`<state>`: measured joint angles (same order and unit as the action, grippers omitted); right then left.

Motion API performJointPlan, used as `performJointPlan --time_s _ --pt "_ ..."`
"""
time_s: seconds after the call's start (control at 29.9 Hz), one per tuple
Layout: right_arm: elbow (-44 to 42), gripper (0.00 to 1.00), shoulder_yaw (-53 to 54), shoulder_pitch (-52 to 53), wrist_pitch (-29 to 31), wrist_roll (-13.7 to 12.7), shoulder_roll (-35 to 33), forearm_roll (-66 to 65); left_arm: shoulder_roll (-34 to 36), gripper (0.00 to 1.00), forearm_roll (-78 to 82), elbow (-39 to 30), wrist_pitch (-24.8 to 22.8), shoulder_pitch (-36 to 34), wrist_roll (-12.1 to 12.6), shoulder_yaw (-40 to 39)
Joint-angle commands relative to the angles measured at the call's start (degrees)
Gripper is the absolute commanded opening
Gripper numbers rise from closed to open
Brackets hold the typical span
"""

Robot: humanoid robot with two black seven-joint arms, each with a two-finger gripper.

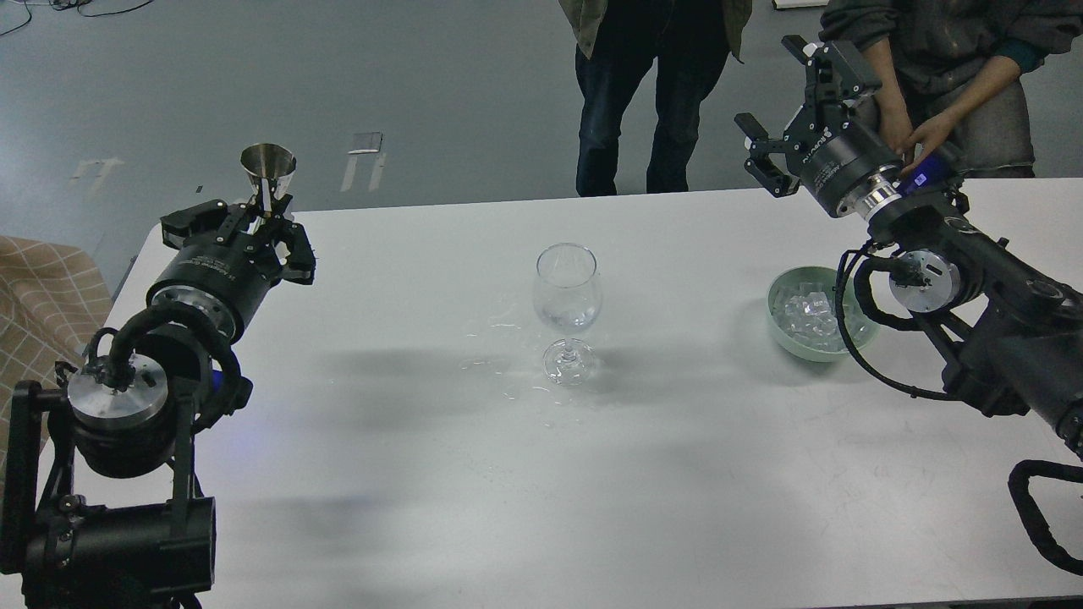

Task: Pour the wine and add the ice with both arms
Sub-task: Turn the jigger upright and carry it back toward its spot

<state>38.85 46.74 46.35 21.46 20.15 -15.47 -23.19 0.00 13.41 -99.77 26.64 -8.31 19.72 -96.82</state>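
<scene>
Left gripper [266, 222] jaws clamp a metal jigger [268, 169], right gripper [783, 118] jaws open, empty; pouring done—next, lower jigger away from wine glass [567, 296].

**Lettering: present, not legible**

White lettering on the black body of the left gripper [269, 222], too small to read. Same on the right gripper [783, 118], one short white word, blurred. No other text or labels readable.

Wine [568, 318] glass holds some clear liquid, ice [810, 311] (bowled)
</scene>
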Motion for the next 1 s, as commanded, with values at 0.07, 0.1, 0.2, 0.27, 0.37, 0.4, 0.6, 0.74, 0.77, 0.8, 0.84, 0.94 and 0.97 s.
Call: performJointPlan --time_s 0.07,0.1,0.2,0.27,0.37,0.4,0.6,0.74,0.77,0.8,0.84,0.94,0.97 --pt "0.00 1.00 -3.05 0.49 -0.54 -0.11 0.01 -0.02 0.00 0.12 -2.95 0.10 -2.38 4.35 -0.47 -1.44" --pt "0.00 1.00 -3.32 0.49 -0.54 -0.11 0.01 -0.02 0.00 0.12 -3.04 0.10 -2.82 4.88 -0.47 -1.35" --pt "-0.26 1.00 -4.20 0.76 -0.54 -0.20 -0.08 -0.02 0.00 0.12 -4.26 0.19 -4.32 5.59 -0.73 -1.70" --pt "-0.44 1.00 -4.37 0.84 -0.63 -0.37 -0.17 -0.02 0.00 0.12 -6.63 0.72 -4.85 5.94 -1.70 -1.62" --pt "-0.44 1.00 -4.46 0.84 -0.71 -0.90 -0.35 -0.02 0.00 0.12 -8.66 1.95 -6.77 6.38 -2.40 -1.44" --pt "-0.44 1.00 -4.46 0.84 -0.80 -0.99 -0.35 -0.02 0.00 0.12 -8.75 2.04 -7.56 6.38 -2.40 -1.35" --pt "-0.53 1.00 -4.55 0.93 -1.86 -1.43 -0.43 -0.10 0.00 0.13 -11.03 5.11 -15.21 9.10 -1.88 -0.91" --pt "-0.61 1.00 -4.55 0.84 -1.94 -1.69 -0.43 -0.10 0.00 0.13 -11.47 6.61 -21.10 12.44 -1.70 0.23" --pt "-0.61 1.00 -4.55 0.84 -1.94 -1.69 -0.43 -0.10 0.00 0.13 -11.56 6.96 -21.37 12.71 -1.70 0.40" --pt "-0.70 1.00 -4.64 0.76 -1.94 -1.69 -0.43 -0.10 0.00 0.14 -11.74 7.39 -21.63 12.97 -1.70 0.41" --pt "-0.61 1.00 -4.64 0.67 -1.94 -1.69 -0.35 -0.19 0.00 0.14 -12.00 8.10 -22.42 13.32 -1.79 0.49" --pt "-0.70 1.00 -4.64 0.49 -2.03 -1.69 -0.26 -0.19 0.00 0.14 -12.35 9.24 -23.74 13.50 -1.96 0.49" --pt "-0.70 1.00 -4.64 0.49 -2.12 -1.69 -0.26 -0.19 0.00 0.14 -12.35 9.24 -23.74 13.41 -1.96 0.49"
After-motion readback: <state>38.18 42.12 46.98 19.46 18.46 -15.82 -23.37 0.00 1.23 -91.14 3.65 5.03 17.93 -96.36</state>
